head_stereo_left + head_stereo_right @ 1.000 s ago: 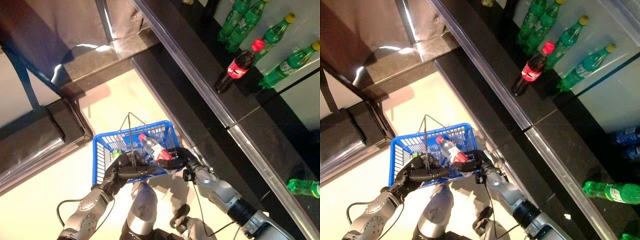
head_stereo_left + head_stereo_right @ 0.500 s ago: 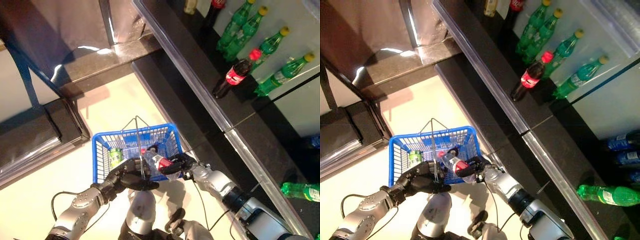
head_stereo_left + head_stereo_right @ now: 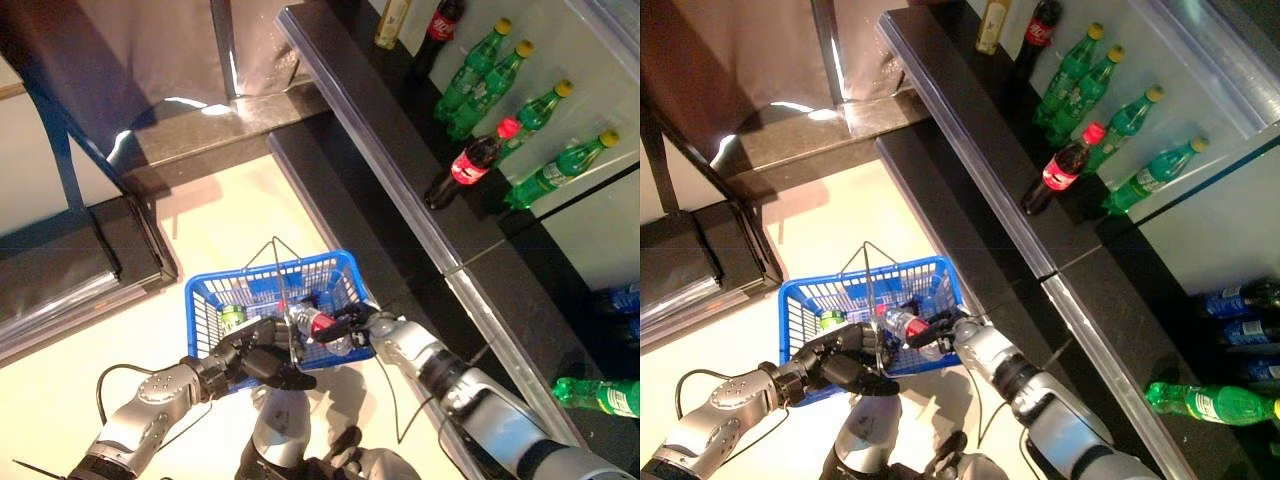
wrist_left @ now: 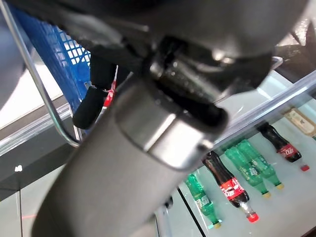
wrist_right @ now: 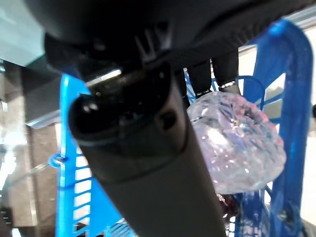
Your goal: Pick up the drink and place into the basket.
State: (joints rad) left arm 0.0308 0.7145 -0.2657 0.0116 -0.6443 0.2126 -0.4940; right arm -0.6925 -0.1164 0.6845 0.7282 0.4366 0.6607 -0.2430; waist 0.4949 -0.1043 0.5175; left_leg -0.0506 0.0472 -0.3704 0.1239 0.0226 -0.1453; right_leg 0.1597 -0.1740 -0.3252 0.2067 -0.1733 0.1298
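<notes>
My left hand [image 3: 262,352] is shut on the thin wire handles of the blue basket [image 3: 204,295], which hangs in front of me off the floor. My right hand [image 3: 352,324] is shut on a clear bottle with a red cap and red label [image 3: 312,321] and holds it inside the basket, over its right half. In the right wrist view the bottle's clear base [image 5: 237,143] shows past my fingers, with the basket's blue wall [image 5: 289,148] beside it. A green can [image 3: 232,316] lies in the basket at the left.
A dark counter with a glass edge [image 3: 400,170] runs along the right. Behind it stand green bottles [image 3: 478,68] and cola bottles [image 3: 470,160]. A green bottle [image 3: 596,394] stands at the lower right. A dark low step [image 3: 60,270] is at the left.
My right hand has lowered the bottle a little deeper into the basket. The camera has shifted, so the shelf shows more bottles.
</notes>
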